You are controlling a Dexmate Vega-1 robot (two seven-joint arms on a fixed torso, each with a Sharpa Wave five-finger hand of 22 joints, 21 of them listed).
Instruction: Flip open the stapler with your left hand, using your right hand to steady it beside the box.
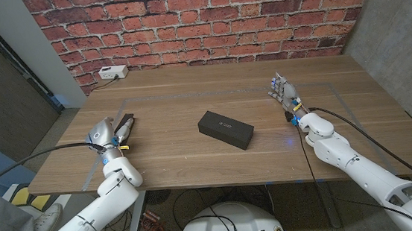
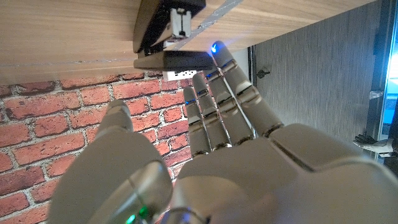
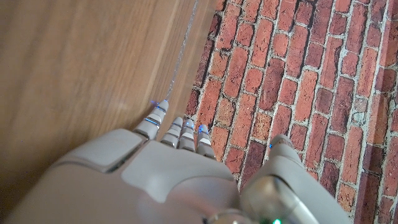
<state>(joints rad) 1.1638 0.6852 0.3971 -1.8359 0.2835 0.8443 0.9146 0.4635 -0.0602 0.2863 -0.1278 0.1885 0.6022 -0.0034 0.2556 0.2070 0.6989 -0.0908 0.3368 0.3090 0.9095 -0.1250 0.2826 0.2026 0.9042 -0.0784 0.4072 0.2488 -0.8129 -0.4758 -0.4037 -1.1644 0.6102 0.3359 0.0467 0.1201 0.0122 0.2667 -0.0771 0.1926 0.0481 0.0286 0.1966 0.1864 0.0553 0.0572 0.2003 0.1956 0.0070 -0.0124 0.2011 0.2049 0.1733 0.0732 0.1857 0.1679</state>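
A dark stapler [image 1: 124, 128] lies near the table's left edge, well apart from the flat black box [image 1: 226, 129] at the table's middle. In the left wrist view the stapler [image 2: 163, 28] shows its black body and metal inner part, with a second dark arm [image 2: 171, 60] spread away from the tabletop. My left hand [image 1: 105, 135] stands right beside it, fingers [image 2: 214, 93] partly curled and reaching toward that arm; I cannot tell whether they touch it. My right hand [image 1: 286, 93] stands on the table's right side, fingers [image 3: 177, 127] extended, holding nothing, far from the stapler.
A white socket block [image 1: 112, 73] sits at the table's back left by the red brick wall [image 1: 205, 18]. Faint tape lines [image 1: 315, 85] mark the wooden tabletop. Bare wood lies between the box and each hand.
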